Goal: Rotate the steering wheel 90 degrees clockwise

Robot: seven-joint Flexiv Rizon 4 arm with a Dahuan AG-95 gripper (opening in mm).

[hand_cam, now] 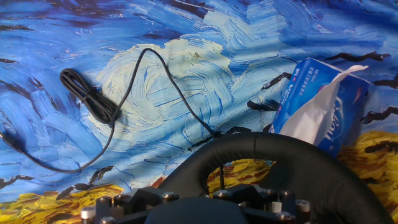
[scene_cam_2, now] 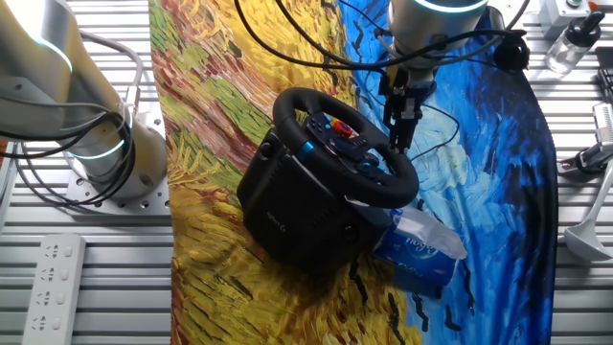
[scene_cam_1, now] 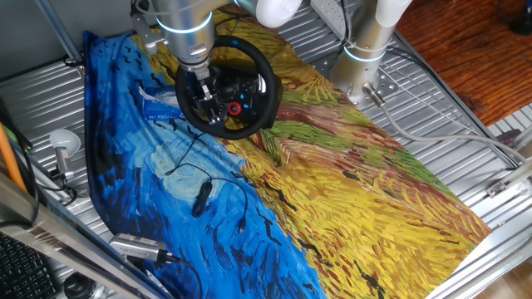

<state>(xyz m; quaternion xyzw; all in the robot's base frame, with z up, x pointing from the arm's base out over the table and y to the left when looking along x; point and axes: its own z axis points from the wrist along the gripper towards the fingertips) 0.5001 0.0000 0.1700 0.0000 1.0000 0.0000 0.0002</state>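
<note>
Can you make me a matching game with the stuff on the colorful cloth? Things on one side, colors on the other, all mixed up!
Things:
1. steering wheel
2. knob on the wheel's hub
3. tissue pack
4. cable

Colors:
A. black, partly bundled up
B. black
C. blue with white tissue sticking out
D. red

Pairs: 1-B, 2-D, 3-C, 4-A

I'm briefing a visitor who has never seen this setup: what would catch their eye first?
First, the painted blue-and-yellow swirling tablecloth covering the table. Next, the black round-rimmed racing steering wheel standing tilted on its base near the middle, with the arm's two-finger gripper at its rim. A blue tissue pack lies beside the base.
</note>
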